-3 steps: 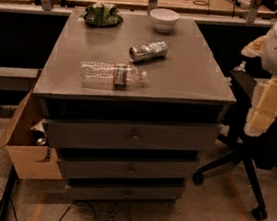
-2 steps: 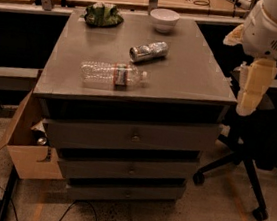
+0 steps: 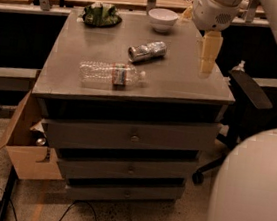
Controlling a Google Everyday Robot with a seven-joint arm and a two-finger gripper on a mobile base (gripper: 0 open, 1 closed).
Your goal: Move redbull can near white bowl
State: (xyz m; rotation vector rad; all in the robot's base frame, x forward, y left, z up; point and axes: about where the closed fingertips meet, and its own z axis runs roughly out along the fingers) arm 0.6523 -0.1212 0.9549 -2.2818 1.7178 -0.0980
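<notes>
The redbull can (image 3: 146, 51), slim and silver, lies on its side near the middle of the grey cabinet top (image 3: 182, 80). The white bowl (image 3: 162, 20) stands at the far edge, behind the can. My gripper (image 3: 208, 53) hangs above the right part of the top, to the right of the can and apart from it, with its cream fingers pointing down. It holds nothing.
A clear water bottle (image 3: 111, 74) with a red label lies in front of the can. A crumpled green snack bag sits at the far left. A black office chair (image 3: 249, 91) stands right of the cabinet, a cardboard box (image 3: 25, 149) at its left.
My arm has swung left and inward from beside the cabinet to above its right part. The can, bowl and bottle have not moved.
</notes>
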